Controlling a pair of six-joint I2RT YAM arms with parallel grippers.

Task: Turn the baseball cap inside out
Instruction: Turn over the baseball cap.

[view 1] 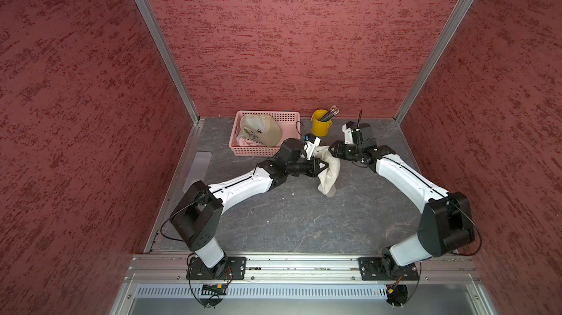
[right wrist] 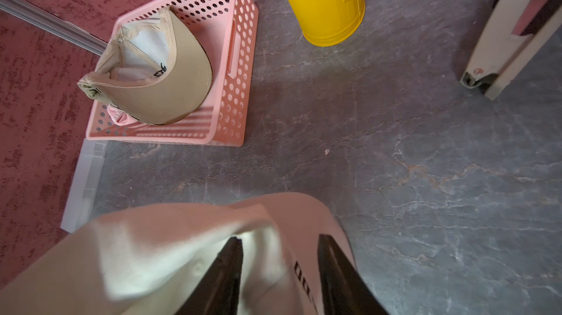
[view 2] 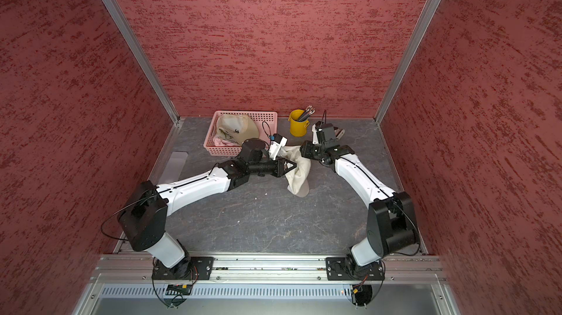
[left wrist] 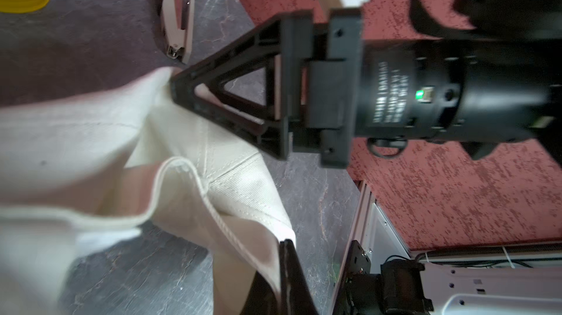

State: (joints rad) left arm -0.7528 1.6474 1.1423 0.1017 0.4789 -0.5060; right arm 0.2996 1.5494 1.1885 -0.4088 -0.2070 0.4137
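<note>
The cream baseball cap [view 1: 330, 173] [view 2: 299, 176] hangs crumpled between my two grippers at mid-table, its lower end touching the grey surface. My left gripper [view 1: 326, 166] [left wrist: 286, 246] is shut on a fold of the cap's edge [left wrist: 243, 225]. My right gripper [view 1: 332, 148] [right wrist: 279, 239] meets the cap from the far right. Its jaws stand apart, with cap fabric [right wrist: 170, 246] lying loosely between and around them. Black lettering on the cap shows by the right fingers [right wrist: 331, 255]. In the left wrist view the right gripper [left wrist: 175, 85] touches the cap's upper fold.
A pink perforated basket [view 1: 267, 112] [right wrist: 243, 55] at the back holds a tan cap [view 1: 264, 131] [right wrist: 170, 85]. A yellow bucket [view 1: 320, 126] [right wrist: 328, 9] of pencils stands beside it. A stapler [view 2: 339, 132] [left wrist: 176, 27] lies at the back right. Red walls enclose the table.
</note>
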